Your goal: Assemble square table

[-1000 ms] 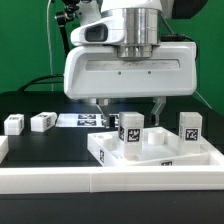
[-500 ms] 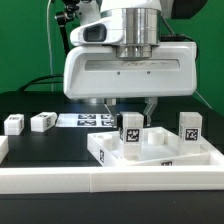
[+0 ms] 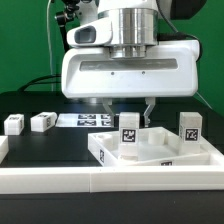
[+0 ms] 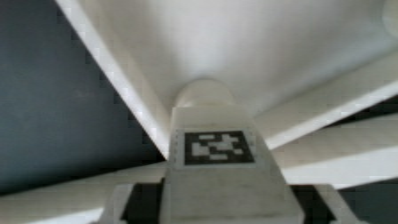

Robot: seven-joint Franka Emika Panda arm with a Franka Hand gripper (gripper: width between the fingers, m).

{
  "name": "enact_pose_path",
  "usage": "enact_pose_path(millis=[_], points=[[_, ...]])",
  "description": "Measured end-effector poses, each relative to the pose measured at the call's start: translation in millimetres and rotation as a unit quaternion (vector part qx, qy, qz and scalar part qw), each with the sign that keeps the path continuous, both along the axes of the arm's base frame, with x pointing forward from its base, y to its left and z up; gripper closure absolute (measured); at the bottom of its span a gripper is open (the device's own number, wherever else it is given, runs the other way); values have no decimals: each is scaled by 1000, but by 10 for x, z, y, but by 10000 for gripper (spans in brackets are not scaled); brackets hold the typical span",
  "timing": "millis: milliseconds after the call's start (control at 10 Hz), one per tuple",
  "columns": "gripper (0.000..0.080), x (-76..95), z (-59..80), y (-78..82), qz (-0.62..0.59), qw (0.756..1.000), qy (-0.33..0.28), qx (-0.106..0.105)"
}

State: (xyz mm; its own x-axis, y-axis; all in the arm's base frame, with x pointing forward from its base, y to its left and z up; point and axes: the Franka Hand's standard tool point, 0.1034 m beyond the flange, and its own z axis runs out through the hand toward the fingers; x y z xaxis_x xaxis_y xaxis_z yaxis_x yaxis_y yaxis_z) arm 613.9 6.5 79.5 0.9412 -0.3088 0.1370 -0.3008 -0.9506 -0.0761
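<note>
The square table top [image 3: 205,152], a white slab with a raised rim, lies at the exterior view's right. Two white tagged legs stand upright on it: one [image 3: 130,135] near its middle front, another [image 3: 190,127] further right. My gripper [image 3: 129,108] hangs straight over the first leg, its fingers down on either side of the leg's top. In the wrist view that leg [image 4: 217,120] runs from between my gripper [image 4: 217,200] fingers down to the slab's rim [image 4: 134,70], its tag facing the camera. The jaws are shut on it.
Two loose white legs [image 3: 13,124] [image 3: 42,121] lie on the black table at the exterior view's left. The marker board [image 3: 75,120] lies flat to the right of them. A long white border wall [image 3: 100,182] runs along the front edge.
The fingers have drawn in from a wide stance to the sides of the leg. The gripper has turned, and the held leg with it.
</note>
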Motion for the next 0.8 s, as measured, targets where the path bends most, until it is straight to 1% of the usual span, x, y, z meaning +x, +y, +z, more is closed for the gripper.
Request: enact_pose_path(millis=[200,300,400,500,800], points=[[509,-7,-4,-1,-77,997,-7,10],[509,-7,-4,-8,-138,990,-5,22],[509,-5,-5,-9,-184,982,-6,29],[509,-8,-5,-7,-225,974,-6,35],[509,-20,-4,5,-346,937,0,53]])
